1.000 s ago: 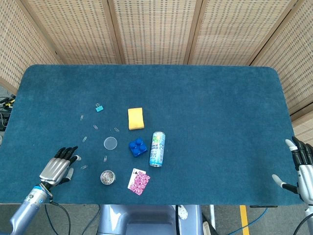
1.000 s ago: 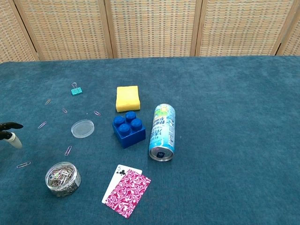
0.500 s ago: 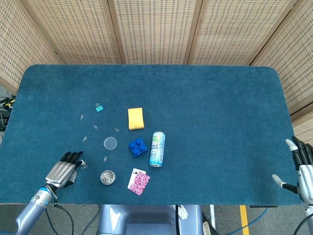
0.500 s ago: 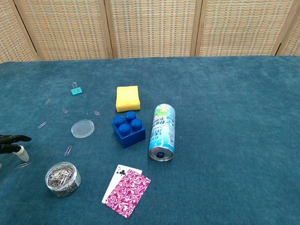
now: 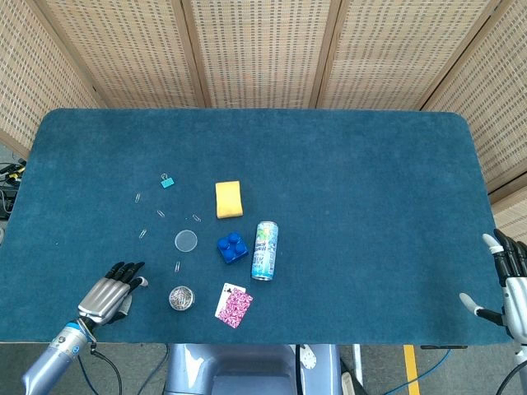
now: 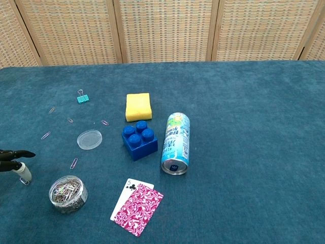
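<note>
Our left robot hand rests released near the counter's front-left corner, beside the clip jar; chest view crops it. Right robot hand, released, is partly cut off.

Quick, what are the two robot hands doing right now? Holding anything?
Left robot hand: open, fingers spread, holding nothing, over a loose paper clip beside the jar of clips.
Right robot hand: open, empty, at the table edge.
</note>
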`<state>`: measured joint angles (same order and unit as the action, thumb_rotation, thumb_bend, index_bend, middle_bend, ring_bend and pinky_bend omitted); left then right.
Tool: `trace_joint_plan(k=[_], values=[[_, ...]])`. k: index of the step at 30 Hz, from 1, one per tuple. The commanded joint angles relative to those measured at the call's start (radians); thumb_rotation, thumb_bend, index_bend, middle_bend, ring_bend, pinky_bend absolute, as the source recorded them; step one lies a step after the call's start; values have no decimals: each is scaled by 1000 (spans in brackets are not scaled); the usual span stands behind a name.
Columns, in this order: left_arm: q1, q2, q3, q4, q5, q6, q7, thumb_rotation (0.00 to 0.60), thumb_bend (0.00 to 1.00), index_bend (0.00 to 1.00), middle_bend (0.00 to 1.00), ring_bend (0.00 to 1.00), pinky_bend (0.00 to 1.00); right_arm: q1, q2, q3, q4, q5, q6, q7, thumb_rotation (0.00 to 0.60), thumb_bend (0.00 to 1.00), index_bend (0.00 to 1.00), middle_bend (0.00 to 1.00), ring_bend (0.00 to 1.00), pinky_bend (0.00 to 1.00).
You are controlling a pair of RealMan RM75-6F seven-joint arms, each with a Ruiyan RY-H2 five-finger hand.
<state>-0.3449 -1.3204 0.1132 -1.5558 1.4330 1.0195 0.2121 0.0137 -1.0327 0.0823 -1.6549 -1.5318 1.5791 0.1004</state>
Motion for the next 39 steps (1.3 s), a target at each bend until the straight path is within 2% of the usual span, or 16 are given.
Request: trace_joint_plan(k=[1,3,9,20,39], values=[[12,-6,-10,23,30,50,-27,600,522,257,0,0,0,0,0,0,0,0,-1,0,600,0,10,0,0,0],[16,-14,-15,46,47,74,-35,600,411,285,0,0,0,0,1,-1,0,0,-2,1,600,0,10,0,0,0],[11,-54,-34,151,73,102,-69,600,322,375,0,0,0,0,2,-1,0,-1,-2,5,600,0,10,0,0,0],[-3,-108,-42,246,95,105,-112,600,320,436,0,0,0,4,-2,-3,0,0,-10,-5,600,0,10,0,0,0],[-7,-168,-43,309,96,100,-120,600,347,496,0,0,0,5,1,-3,0,2,-13,3,600,0,10,0,0,0]])
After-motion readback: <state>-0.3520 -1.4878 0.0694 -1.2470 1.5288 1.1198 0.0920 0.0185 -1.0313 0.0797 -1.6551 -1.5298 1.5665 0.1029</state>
